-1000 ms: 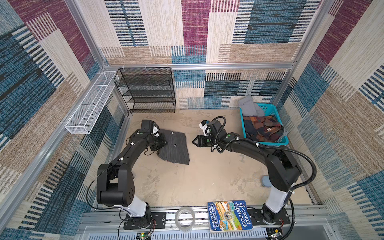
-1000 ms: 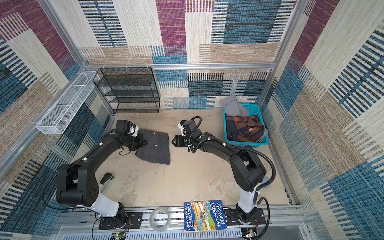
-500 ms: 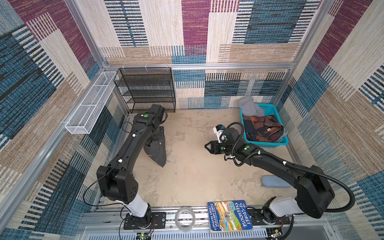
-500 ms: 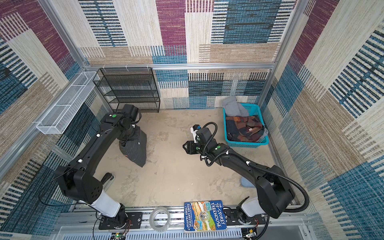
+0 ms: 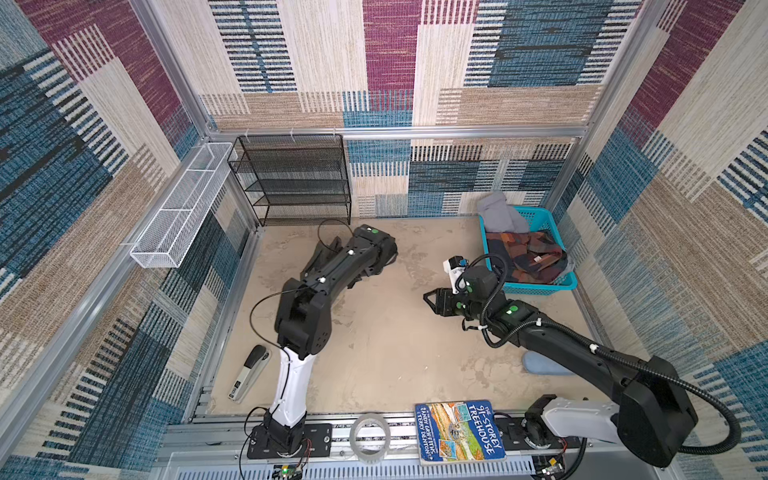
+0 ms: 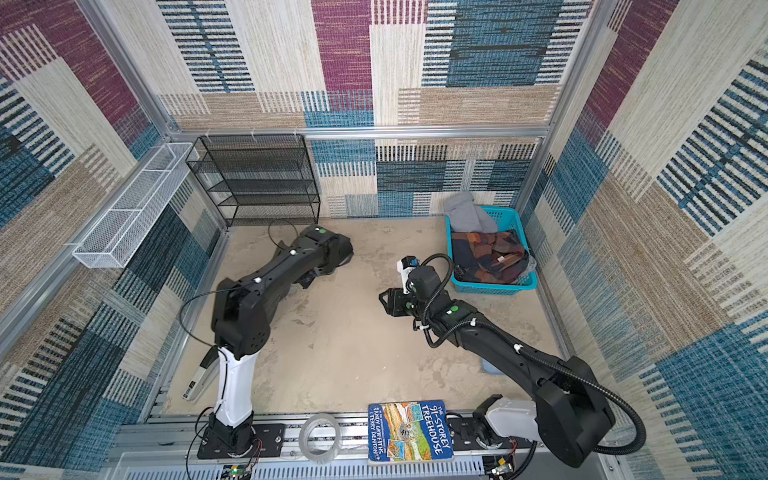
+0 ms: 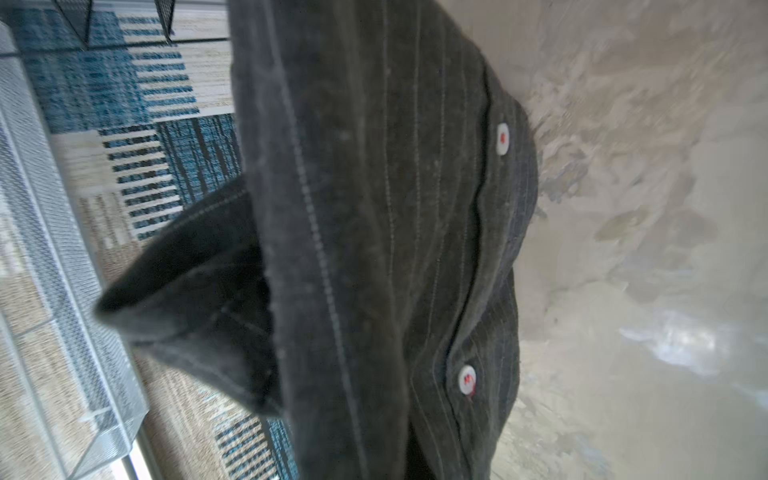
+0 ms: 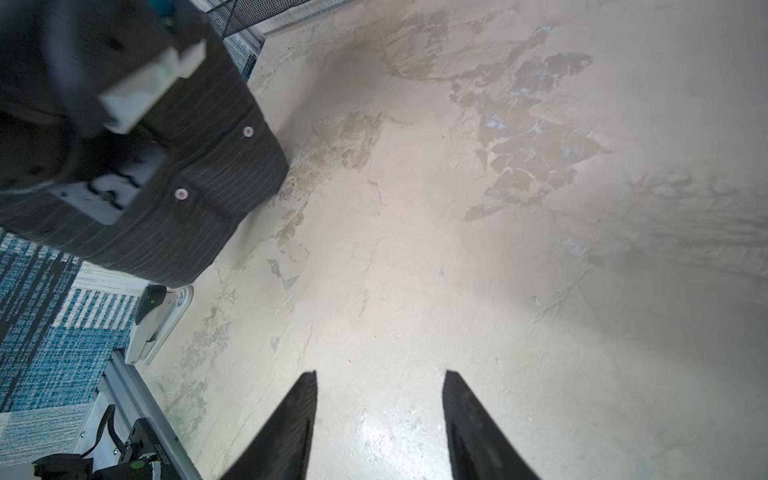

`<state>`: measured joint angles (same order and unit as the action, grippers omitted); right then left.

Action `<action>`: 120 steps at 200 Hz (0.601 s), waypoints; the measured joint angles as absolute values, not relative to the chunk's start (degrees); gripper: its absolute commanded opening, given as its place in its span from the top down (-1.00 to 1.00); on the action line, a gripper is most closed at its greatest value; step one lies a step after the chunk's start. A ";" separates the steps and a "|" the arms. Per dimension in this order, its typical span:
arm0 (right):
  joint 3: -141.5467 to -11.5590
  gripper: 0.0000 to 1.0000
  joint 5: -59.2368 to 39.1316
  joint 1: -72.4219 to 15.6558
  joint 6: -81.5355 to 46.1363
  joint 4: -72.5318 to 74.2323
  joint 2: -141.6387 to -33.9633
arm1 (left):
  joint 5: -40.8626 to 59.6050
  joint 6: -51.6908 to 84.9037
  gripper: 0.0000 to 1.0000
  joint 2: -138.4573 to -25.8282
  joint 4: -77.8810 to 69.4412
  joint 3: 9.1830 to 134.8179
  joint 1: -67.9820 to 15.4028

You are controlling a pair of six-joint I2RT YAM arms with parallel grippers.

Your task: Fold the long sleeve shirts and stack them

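While the left gripper (image 5: 374, 259) sat hidden under its own wrist in both top views, the left wrist view was filled by the shirt (image 7: 374, 249), charcoal with pale pinstripes and two white buttons, hanging close before the lens. The gripper was clamped together on that cloth. The shirt hung bunched at the far left of the table (image 5: 395, 365), just in front of the black rack (image 5: 291, 178). Only dark scraps of it showed beside the arm from above, and whether its lower edge touched the table could not be told. The right gripper (image 8: 378, 415) hovered over bare table right of centre, its fingers apart with nothing between them, well apart from the shirt. A teal basket (image 5: 536, 286) holding plaid and grey cloth stood at the far right. A stapler (image 5: 249, 372) lay at the near left, and a book (image 5: 459, 430) and a roll of tape (image 5: 370, 434) rested on the near rail.
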<state>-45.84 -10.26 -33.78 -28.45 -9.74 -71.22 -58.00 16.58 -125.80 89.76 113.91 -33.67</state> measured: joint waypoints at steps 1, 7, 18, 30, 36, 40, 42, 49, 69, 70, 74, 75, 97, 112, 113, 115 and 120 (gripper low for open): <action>-45.74 -0.04 -10.26 -33.74 -28.45 -9.74 -71.05 | -58.17 16.86 1.00 -126.37 89.73 114.24 -33.95; -45.32 -0.04 -10.24 -33.65 -28.45 -9.72 -70.35 | -58.89 18.33 1.00 -128.53 89.86 115.46 -35.03; -44.53 -0.05 -10.02 -33.34 -28.47 -9.76 -68.77 | -59.55 19.64 1.00 -131.85 90.61 117.38 -36.91; -43.72 -0.07 -9.87 -32.86 -28.53 -9.87 -66.87 | -59.61 21.06 1.00 -134.98 91.35 119.57 -39.00; -43.40 -0.07 -9.85 -32.60 -28.64 -10.00 -66.02 | -59.53 21.47 1.00 -136.29 91.66 120.62 -40.03; -43.20 -0.07 -9.80 -32.47 -28.64 -10.17 -65.45 | -59.53 21.82 1.00 -137.05 91.81 121.25 -40.66; -43.09 -0.07 -9.76 -32.36 -28.64 -10.17 -65.14 | -59.44 22.06 1.00 -137.51 91.92 121.64 -41.04; -42.81 -0.08 -9.41 -32.05 -28.64 -10.22 -64.29 | -59.09 22.63 0.89 -138.85 92.12 122.91 -42.19; -42.50 -0.08 -8.91 -31.38 -28.64 -10.59 -62.87 | -56.97 24.08 0.32 -141.56 92.44 126.54 -44.64; -42.48 -0.08 -8.91 -31.38 -28.64 -10.59 -62.85 | -56.86 24.12 0.29 -141.62 92.44 126.67 -44.71; -42.48 -0.08 -8.91 -31.38 -28.64 -10.63 -62.78 | -56.27 24.43 0.18 -142.02 92.55 127.48 -45.06; -42.48 -0.08 -8.88 -31.35 -28.64 -10.63 -62.76 | -56.16 24.47 0.17 -142.06 92.58 127.63 -45.12; -42.48 -0.08 -8.84 -31.03 -28.64 -11.11 -62.70 | -52.42 25.96 -0.25 -143.39 92.88 132.05 -45.82; -42.61 -0.08 -8.84 -31.00 -28.62 -11.40 -62.89 | -48.97 26.89 -0.36 -144.09 93.17 135.76 -46.11; -42.65 -0.08 -8.84 -31.00 -28.62 -11.46 -62.92 | -48.62 26.92 -0.37 -144.14 93.17 136.20 -46.13; -42.70 -0.08 -8.84 -30.98 -28.62 -11.53 -62.96 | -48.25 26.96 -0.37 -144.20 93.19 136.66 -46.15; -42.85 -0.08 -8.84 -30.98 -28.62 -11.68 -63.07 | -47.05 27.22 -0.38 -144.35 93.17 138.17 -46.26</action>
<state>-42.85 -8.84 -30.98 -28.62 -11.68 -63.07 -47.05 27.22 -144.35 93.17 138.17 -46.26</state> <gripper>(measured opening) 0.538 0.672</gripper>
